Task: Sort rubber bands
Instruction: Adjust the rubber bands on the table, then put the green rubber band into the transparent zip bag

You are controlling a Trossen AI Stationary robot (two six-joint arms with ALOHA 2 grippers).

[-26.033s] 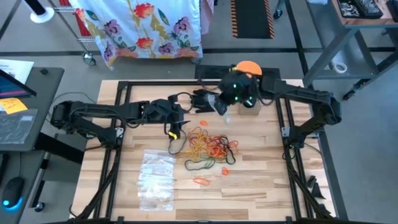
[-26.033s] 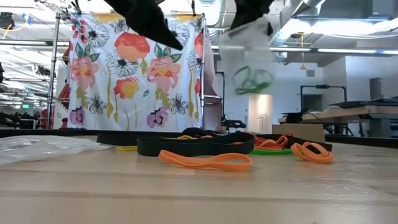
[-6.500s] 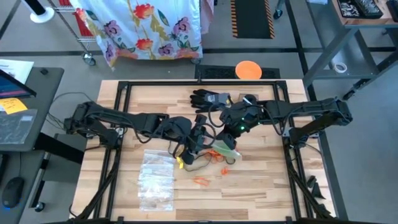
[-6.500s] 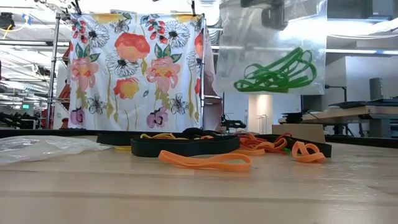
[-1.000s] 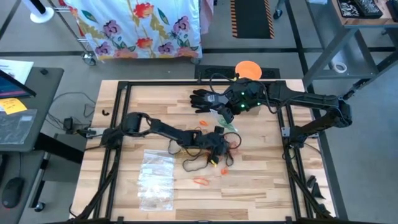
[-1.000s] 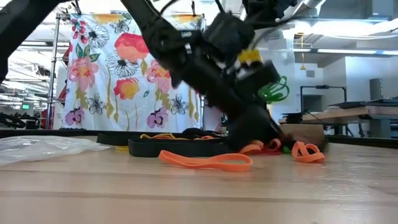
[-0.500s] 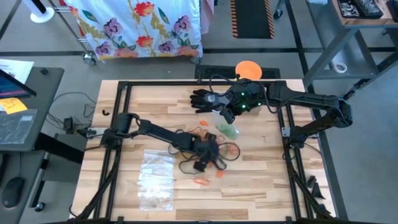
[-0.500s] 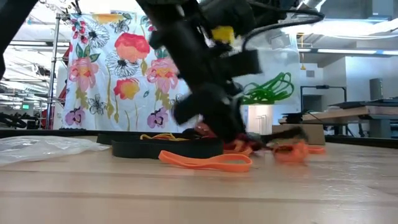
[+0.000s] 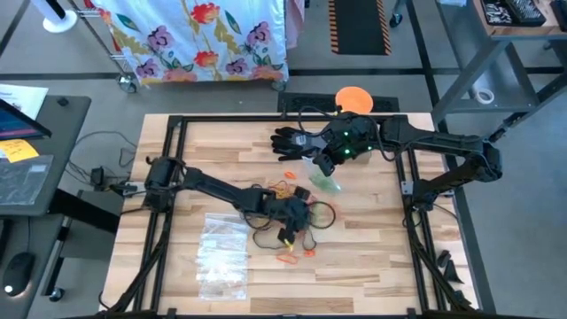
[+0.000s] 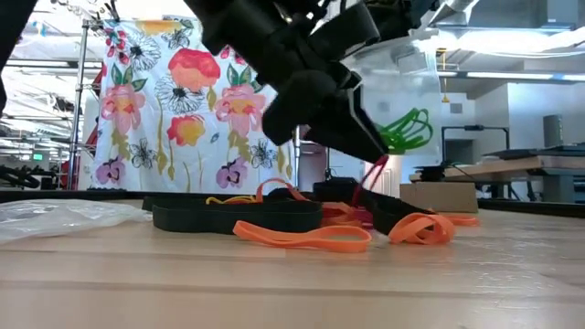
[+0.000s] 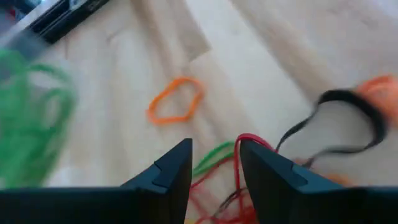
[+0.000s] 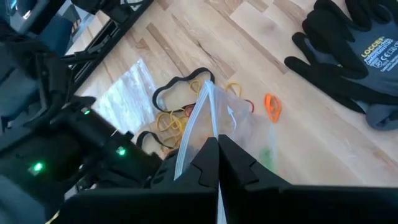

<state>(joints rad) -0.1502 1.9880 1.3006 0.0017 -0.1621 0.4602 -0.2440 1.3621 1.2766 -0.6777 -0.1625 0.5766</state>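
A pile of orange, yellow, red and black rubber bands (image 9: 297, 206) lies mid-table. My left gripper (image 9: 285, 237) hangs over the pile's near side, its fingers apart (image 11: 214, 149), and a red rubber band (image 10: 370, 178) runs up from the pile to it. A green band (image 11: 211, 158) shows between the fingers lower down. Over the far side of the table, my right gripper (image 9: 322, 167) is shut on a clear plastic bag (image 10: 393, 87) that contains green rubber bands (image 10: 402, 128). One orange band (image 9: 285, 259) rests flat on the wood near the front. My left gripper has the red band's upper bend (image 11: 244, 137) looped over one fingertip (image 11: 264, 165), hooked rather than pinched. The fingers slant down toward the pile. The band runs taut from the fingertip to the pile, where its lower end stays. My right gripper pinches the bag's top edge (image 12: 208, 106) between its shut fingers, slanting down from above. The bag hangs below the fingers, clear of the table, with the green bands in its bottom (image 9: 324, 184).
A black glove (image 9: 292, 142) lies at the far middle of the table. A stack of clear bags (image 9: 221, 252) lies at the near left. A wide black band (image 10: 238, 217) and an orange band (image 10: 302, 236) lie in front. Black frame rails (image 9: 168, 221) edge the table.
My left gripper has come down and moved over the pile. The red band now runs up to it and is drawn taut. The black band and an orange band in the pile have slid toward the table's near-left.
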